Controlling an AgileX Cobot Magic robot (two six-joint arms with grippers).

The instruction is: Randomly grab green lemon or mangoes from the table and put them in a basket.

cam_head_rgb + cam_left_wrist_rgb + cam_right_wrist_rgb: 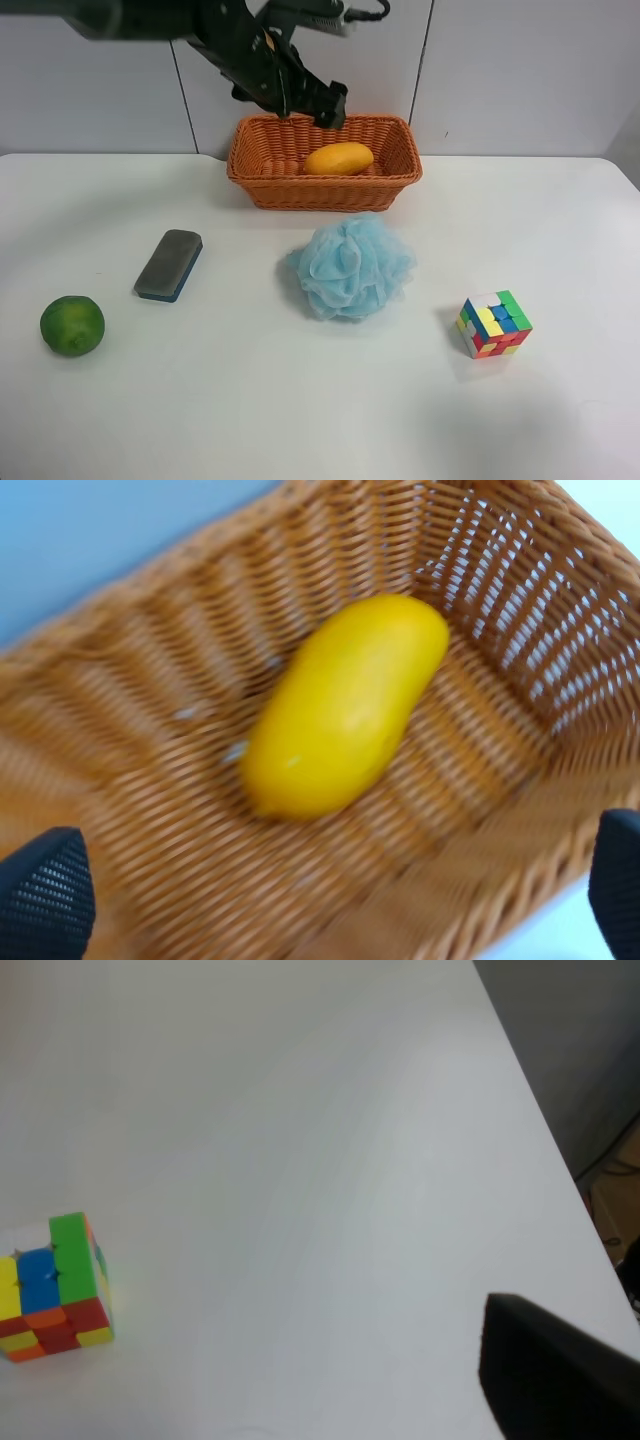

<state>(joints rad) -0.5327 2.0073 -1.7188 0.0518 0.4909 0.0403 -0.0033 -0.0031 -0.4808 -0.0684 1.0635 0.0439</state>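
Observation:
The orange-yellow mango [339,158] lies inside the wicker basket [262,185] at the back of the white table [250,400]. The left wrist view shows the mango [345,705] on the basket's floor [150,780]. My left gripper [325,105] hangs just above the basket's back rim, open and empty, with its fingertips [45,900] wide apart on either side of the mango. The green lemon [72,325] sits on the table at the view's front left, far from both grippers. Only a dark part of my right gripper [555,1380] shows, above bare tabletop.
A grey board eraser [169,264] lies between the lemon and the basket. A blue bath pouf [350,266] sits in front of the basket. A coloured puzzle cube [493,323] stands at the view's right and also shows in the right wrist view [55,1290].

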